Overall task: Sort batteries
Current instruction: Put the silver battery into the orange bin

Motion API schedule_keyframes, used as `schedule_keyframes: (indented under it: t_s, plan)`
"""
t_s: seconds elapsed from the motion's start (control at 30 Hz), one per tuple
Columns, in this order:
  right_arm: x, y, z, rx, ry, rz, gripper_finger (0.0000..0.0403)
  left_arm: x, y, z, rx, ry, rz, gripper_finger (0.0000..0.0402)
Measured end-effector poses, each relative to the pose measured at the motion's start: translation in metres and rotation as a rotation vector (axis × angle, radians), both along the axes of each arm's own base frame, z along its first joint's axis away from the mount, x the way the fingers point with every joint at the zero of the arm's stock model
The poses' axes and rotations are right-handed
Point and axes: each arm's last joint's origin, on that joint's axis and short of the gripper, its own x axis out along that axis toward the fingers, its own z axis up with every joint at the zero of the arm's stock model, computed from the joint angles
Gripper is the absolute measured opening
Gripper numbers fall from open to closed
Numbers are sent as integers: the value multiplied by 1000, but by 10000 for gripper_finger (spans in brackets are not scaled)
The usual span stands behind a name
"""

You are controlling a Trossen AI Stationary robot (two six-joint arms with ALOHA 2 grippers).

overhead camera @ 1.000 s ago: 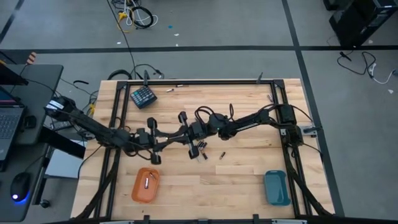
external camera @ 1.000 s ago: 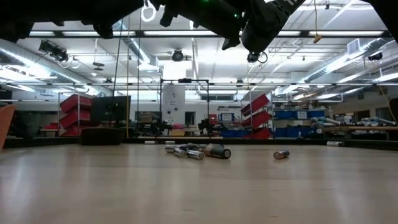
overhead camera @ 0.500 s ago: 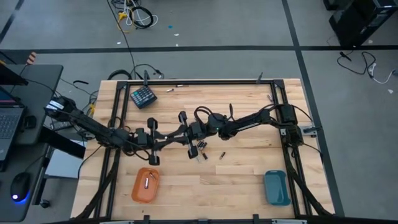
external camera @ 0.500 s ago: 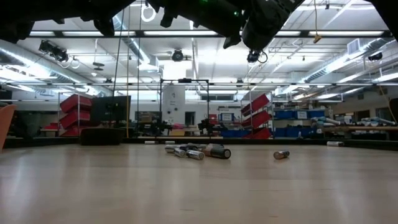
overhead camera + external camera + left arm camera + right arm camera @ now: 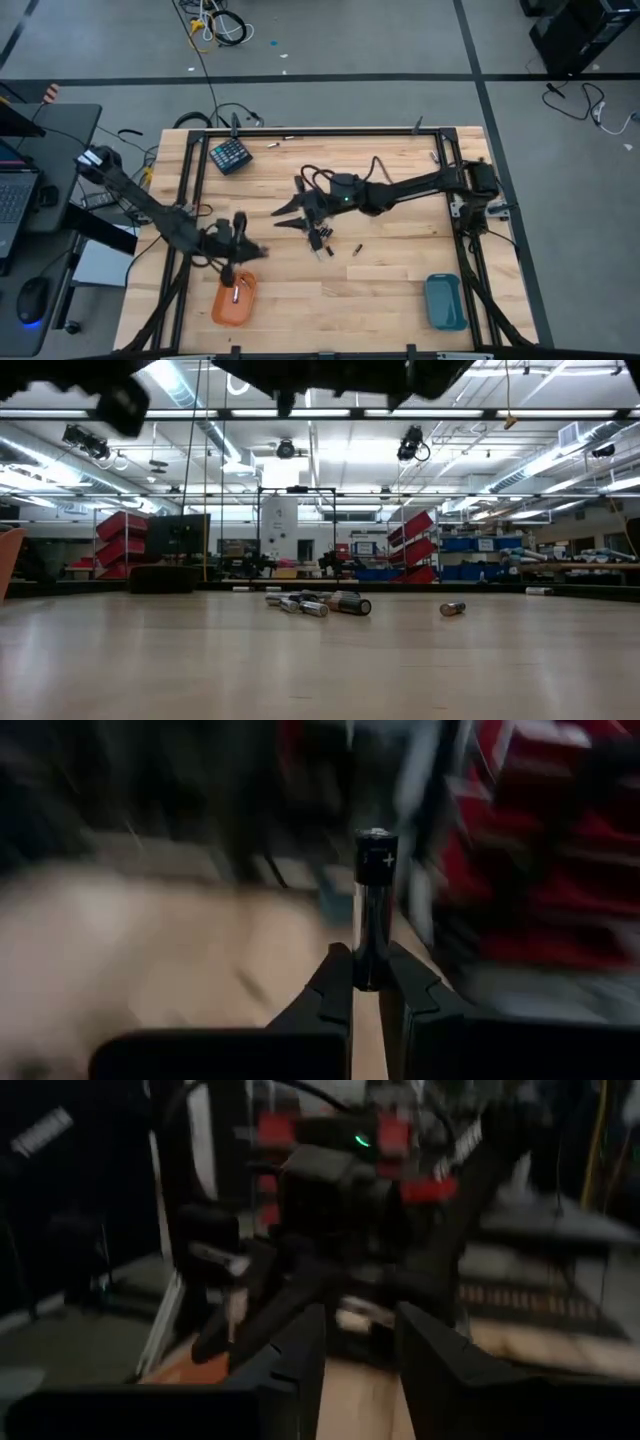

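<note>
Between the left fingers (image 5: 366,982), only the wrist view shows a battery (image 5: 374,910).

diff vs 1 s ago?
The two grippers, close together before, have parted. Left gripper, now shut on a battery, swung back over the orange tray. Right gripper has opened and hangs above the battery pile. Pile, stray battery, blue tray and keypad unchanged.

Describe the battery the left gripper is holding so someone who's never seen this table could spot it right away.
Start at the orange tray near the table's front left. Just above it hangs the left gripper, shut on one dark battery with a plus mark by its top. The other batteries lie on the wood or in the orange tray; only this one is pinched between fingers.
</note>
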Motion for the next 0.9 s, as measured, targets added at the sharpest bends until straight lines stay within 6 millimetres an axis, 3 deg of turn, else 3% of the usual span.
schedule_keyframes:
  t_s: [0.13,0.23,0.33,0.63,0.9]
  plan:
    - [-18,0,12,-24,165,-32,118,-21,-17,-16,-217,460,-306,13]
    - [-28,1,17,-36,226,-44,117,-39,-21,-24,-312,820,-299,16]
    - [-33,2,23,-38,238,-41,117,-48,-20,-23,-376,1026,-270,16]
    - [-35,2,14,-17,338,-49,119,-44,-23,-15,-412,987,-303,50]
    - [-38,2,8,-37,408,-235,119,-45,-19,-19,-294,970,-283,87]
